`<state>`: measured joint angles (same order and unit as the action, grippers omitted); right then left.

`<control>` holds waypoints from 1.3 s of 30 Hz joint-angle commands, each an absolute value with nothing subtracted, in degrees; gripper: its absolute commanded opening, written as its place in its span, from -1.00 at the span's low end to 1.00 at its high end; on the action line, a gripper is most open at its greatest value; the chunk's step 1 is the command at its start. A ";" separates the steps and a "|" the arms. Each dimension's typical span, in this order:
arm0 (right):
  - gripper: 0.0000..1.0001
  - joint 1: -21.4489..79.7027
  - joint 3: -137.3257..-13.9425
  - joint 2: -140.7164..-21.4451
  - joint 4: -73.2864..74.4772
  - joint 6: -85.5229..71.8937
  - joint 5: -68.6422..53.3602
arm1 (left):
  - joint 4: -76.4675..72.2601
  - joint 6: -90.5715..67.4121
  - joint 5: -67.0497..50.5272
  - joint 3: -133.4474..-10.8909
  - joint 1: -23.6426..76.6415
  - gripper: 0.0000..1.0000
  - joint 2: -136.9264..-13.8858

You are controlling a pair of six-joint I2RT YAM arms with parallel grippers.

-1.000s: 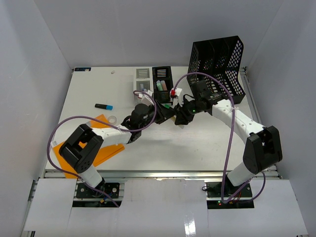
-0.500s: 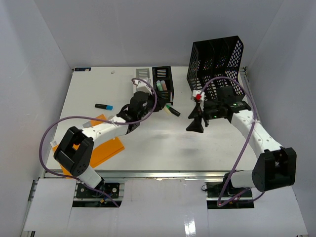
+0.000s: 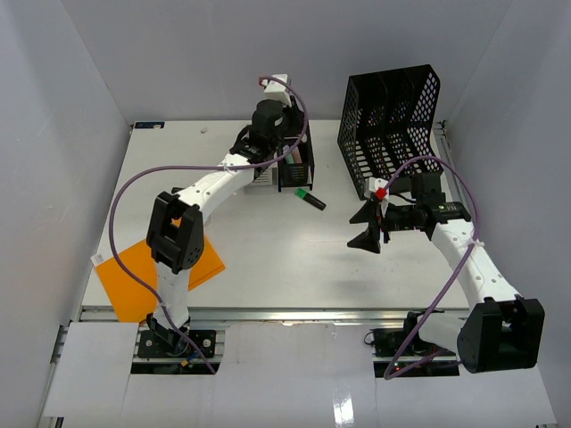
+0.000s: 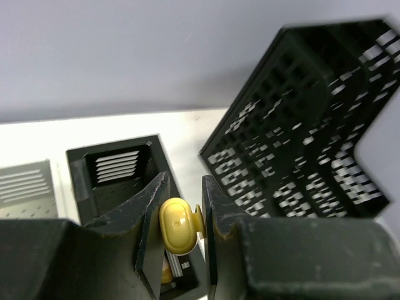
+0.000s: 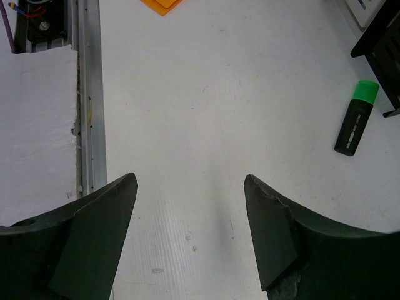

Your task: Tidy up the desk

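White desk (image 3: 285,263): highlighter (image 3: 310,198) (green-capped), orange folder (image 3: 125,285).

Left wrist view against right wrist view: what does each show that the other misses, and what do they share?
Only the left wrist view: the left gripper closed on a yellow marker, and the black mesh file rack.
Only the right wrist view: the right gripper open with nothing between its fingers, a green highlighter lying flat, an orange folder corner, and the metal rail.
Both: the white desk, the black pen holder and the grey slotted tray.
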<state>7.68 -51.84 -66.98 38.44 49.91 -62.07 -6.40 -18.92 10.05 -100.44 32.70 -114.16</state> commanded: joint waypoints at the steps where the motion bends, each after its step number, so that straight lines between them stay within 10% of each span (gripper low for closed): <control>1: 0.50 6.70 -51.77 -65.62 37.39 50.63 -64.76 | -0.71 -13.64 12.20 -107.28 32.61 -0.80 -117.84; 12: 0.50 5.89 -51.60 -65.65 37.35 50.36 -66.09 | -1.05 -14.10 10.98 -104.91 32.61 -0.77 -119.52; 22: 0.52 5.21 -51.09 -66.18 36.50 49.68 -65.11 | -0.33 -17.47 8.39 -102.80 32.67 0.33 -119.24; 33: 0.50 4.74 -47.63 -66.27 30.03 43.39 -60.80 | -1.12 -16.07 0.69 -94.83 32.61 0.63 -108.07; 39: 0.53 9.48 -44.72 -66.86 22.14 37.04 -47.65 | -9.67 -18.08 -6.77 -68.87 31.68 0.96 -81.69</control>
<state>5.65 -46.67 -66.55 30.58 43.40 -58.24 -1.08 -16.95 0.50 -83.19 32.66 -104.09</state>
